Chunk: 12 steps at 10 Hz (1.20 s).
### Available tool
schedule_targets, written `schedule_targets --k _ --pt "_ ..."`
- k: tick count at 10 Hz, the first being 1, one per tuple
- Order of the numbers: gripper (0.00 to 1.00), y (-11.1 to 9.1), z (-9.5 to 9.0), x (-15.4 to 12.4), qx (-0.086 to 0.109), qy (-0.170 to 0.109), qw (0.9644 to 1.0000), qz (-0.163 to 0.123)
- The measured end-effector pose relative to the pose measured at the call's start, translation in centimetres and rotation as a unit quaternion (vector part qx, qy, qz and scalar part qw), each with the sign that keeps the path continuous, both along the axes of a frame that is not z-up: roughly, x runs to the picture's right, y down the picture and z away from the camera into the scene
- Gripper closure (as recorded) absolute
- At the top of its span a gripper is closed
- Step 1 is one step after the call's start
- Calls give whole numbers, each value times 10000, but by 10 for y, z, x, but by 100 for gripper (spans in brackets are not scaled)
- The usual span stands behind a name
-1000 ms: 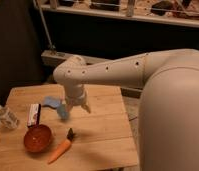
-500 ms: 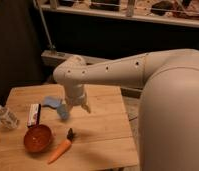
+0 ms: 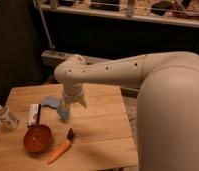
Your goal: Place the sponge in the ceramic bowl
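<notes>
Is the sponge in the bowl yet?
Out: the sponge is behind the ceramic bowl, apart from it, with the gripper beside it.

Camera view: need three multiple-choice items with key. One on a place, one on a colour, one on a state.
1. Where is the carrot relative to the ceramic bowl?
A) inside it
B) on the table beside it, to its right in the picture
C) on the floor

2. What colour is the ceramic bowl?
A) reddish-orange
B) white
C) green

3. How does the sponge stand with the task?
A) already in the ceramic bowl
B) outside the ceramic bowl, at the gripper
C) pinned under the carrot

Key:
1 B: the carrot lies on the wood next to the bowl, near the front edge.
2 A: its glossy surface is reddish-orange.
3 B: the light-blue sponge shows beside the gripper, which hangs over the table behind the bowl. The bowl holds nothing.
</notes>
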<state>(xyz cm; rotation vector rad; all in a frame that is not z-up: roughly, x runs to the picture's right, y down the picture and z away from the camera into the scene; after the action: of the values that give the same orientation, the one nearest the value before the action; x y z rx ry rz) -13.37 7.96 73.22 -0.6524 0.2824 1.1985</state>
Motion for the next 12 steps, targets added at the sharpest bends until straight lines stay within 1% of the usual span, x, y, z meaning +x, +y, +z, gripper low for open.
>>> schedule_targets --k 1,2,3,4,5,6,7,8,10,11,12 --pt "35 -5 9 -8 112 -474 9977 -460" --pt "35 -8 12 -11 164 -680 9951 -693" --pt "35 -15 19 -17 268 -1026 9877 -1147" --pt "35 -22 24 -25 364 -1315 9783 -1557" --pt "35 -29 29 -34 456 -1563 9674 -1942" --pt "35 -39 34 -46 557 -1809 9531 -2360" --pt "35 -47 38 -57 647 -1998 9408 -2662" --pt "35 -58 42 -80 779 -2273 9206 -3077" --pt "35 -67 45 -109 943 -2544 8986 -3449" --pt "35 -69 46 -117 999 -2603 8927 -3541" --pt "35 -70 47 -115 1000 -2586 8929 -3547"
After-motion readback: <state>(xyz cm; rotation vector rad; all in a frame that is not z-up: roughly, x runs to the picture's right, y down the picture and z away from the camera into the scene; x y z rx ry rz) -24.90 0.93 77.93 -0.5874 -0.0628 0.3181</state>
